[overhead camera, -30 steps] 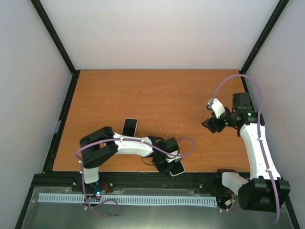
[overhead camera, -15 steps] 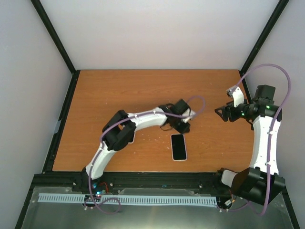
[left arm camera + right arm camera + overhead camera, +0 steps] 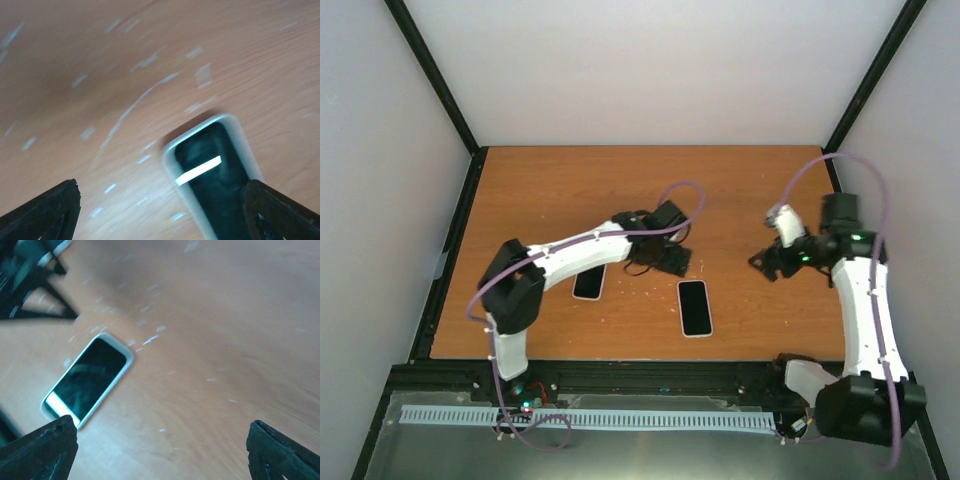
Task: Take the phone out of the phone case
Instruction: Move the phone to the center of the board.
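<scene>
over the bench (image 3: 570,190) the left arm (image 3: 582,252) has swung off the near edge to the middle, left jaws and right jaws both gaping empty, leaving the phone (image 3: 694,307) flat by the near edge's middle, apart from a second phone (image 3: 587,284), so removal doesn't look done.

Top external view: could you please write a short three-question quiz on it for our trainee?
1. True or false: the left gripper is holding the white-edged phone.
2. The right gripper is: A) open and empty, B) shut on the phone, C) out of view.
3. How many flat phone-like items lie on the table?
Key: 1 false, the phone lies flat on the table; 2 A; 3 two, the second item lying partly under the left arm.
</scene>
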Robot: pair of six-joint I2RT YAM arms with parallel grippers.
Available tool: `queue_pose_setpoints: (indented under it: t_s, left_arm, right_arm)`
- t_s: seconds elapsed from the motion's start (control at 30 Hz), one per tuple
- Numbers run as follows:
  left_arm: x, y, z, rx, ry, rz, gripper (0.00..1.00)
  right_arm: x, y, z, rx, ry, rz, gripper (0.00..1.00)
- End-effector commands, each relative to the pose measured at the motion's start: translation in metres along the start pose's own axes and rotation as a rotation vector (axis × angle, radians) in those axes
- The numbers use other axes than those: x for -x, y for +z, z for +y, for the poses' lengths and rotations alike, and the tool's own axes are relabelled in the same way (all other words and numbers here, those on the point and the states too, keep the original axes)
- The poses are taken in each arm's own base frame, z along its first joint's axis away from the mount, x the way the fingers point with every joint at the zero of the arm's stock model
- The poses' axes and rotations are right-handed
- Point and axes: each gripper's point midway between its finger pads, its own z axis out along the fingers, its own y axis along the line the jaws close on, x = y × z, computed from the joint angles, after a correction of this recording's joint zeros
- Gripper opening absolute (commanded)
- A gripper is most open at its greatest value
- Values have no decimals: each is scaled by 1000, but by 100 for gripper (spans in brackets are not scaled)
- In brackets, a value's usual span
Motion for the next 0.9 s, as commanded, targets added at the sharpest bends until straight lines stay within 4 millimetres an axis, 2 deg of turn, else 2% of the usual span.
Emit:
queue_pose_setpoints:
  t_s: [0.0, 0.1, 0.27, 0.33, 0.4, 0.57, 0.63, 0.77, 0.87]
  left_arm:
    - [-33, -12, 85, 134, -254, -14, 89]
    - [-34, -29, 104, 87, -334, -102, 87]
    - [-33, -55, 134, 150, -444, -220, 88]
    - [-35, -67, 144, 162, -499, -270, 93]
    - [-33, -79, 148, 148, -530, -330, 99]
    - [-29, -94, 155, 157, -558, -397, 100]
    - [-29, -99, 160, 176, -578, -413, 100]
    - [-27, -114, 163, 176, -591, -471, 100]
    - [-26, -123, 165, 180, -585, -503, 100]
  right_arm:
    - [-50, 37, 56, 82, -113, 314, 93]
    - [-64, 52, 94, 184, -192, 448, 98]
    - [-81, 97, 133, 245, -316, 574, 100]
    - [-87, 116, 139, 209, -364, 640, 100]
    - [-84, 131, 140, 168, -381, 673, 100]
    - [-52, 168, 146, 70, -433, 607, 100]
    - [-49, 186, 152, 42, -461, 602, 100]
    - [-59, 213, 162, -4, -517, 630, 100]
    - [-70, 222, 166, -16, -562, 659, 100]
